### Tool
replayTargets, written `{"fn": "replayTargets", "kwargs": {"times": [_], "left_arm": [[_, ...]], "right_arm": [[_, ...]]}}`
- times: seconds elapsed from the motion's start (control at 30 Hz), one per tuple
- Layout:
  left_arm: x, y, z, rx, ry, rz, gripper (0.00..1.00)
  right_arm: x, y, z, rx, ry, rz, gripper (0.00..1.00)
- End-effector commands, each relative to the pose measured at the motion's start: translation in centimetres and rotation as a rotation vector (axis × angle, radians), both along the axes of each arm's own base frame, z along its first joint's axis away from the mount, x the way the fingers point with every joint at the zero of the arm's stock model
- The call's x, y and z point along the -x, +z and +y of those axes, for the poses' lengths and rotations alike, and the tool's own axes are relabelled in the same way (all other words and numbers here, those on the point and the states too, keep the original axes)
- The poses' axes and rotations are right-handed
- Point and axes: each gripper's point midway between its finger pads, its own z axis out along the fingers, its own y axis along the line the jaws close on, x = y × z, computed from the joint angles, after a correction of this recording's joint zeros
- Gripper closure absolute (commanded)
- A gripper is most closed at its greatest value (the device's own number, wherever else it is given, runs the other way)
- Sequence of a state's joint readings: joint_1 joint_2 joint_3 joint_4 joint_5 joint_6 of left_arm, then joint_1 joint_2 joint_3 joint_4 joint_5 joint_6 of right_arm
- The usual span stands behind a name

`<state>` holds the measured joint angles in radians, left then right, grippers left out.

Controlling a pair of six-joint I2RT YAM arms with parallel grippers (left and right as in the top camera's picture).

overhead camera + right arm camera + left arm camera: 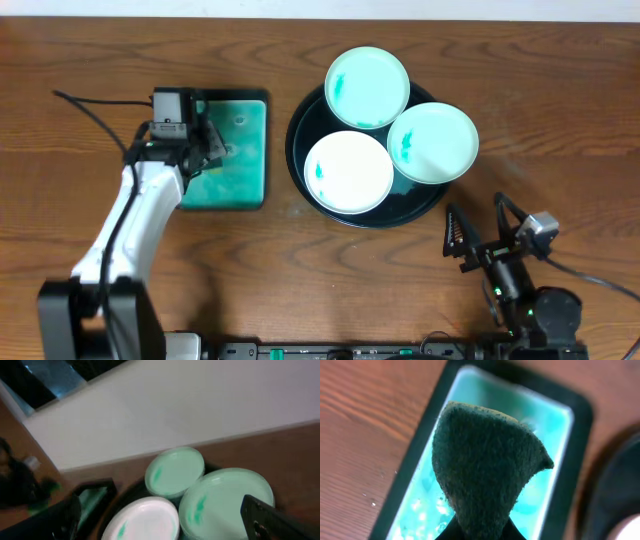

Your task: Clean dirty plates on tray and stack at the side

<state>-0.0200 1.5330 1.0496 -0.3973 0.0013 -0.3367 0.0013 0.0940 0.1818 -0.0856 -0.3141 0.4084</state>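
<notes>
Three small white dirty plates with teal smears lie in the round black tray (301, 128): one at the back (367, 87), one at the right (433, 141), one at the front left (348, 171). In the right wrist view they show as the back plate (174, 471), the right plate (225, 500) and the front plate (142, 521). My left gripper (213, 150) is shut on a dark sponge (482, 465) and holds it over the rectangular teal tray (245, 130). My right gripper (478, 238) is open and empty, in front of the black tray's right side.
The rectangular teal tray (547, 425) holds wet teal liquid. A black cable (95, 110) runs across the table's left side. A white wall (200, 405) stands behind the table. Bare wood tabletop (560, 110) lies right of the black tray.
</notes>
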Motion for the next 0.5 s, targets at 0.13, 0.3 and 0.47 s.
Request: {"fn": "replayTargets", "kwargs": {"times": [0.13, 0.3, 0.47], "left_arm": [[0.1, 6.8, -4.9, 0.191, -0.178, -0.172, 0.93], [1.1, 6.5, -9.7, 0.239, -0.263, -0.142, 0.93], [2.2, 5.9, -16.0, 0.281, -0.331, -0.118, 0.93]], "right_arm": [[-1.6, 0.7, 0.3, 0.187, 0.041, 0.189, 0.01], [-4.1, -0.1, 0.8, 0.237, 0.11, 0.444, 0.01], [-6.5, 0.1, 2.7, 0.22, 0.263, 0.632, 0.01]]}}
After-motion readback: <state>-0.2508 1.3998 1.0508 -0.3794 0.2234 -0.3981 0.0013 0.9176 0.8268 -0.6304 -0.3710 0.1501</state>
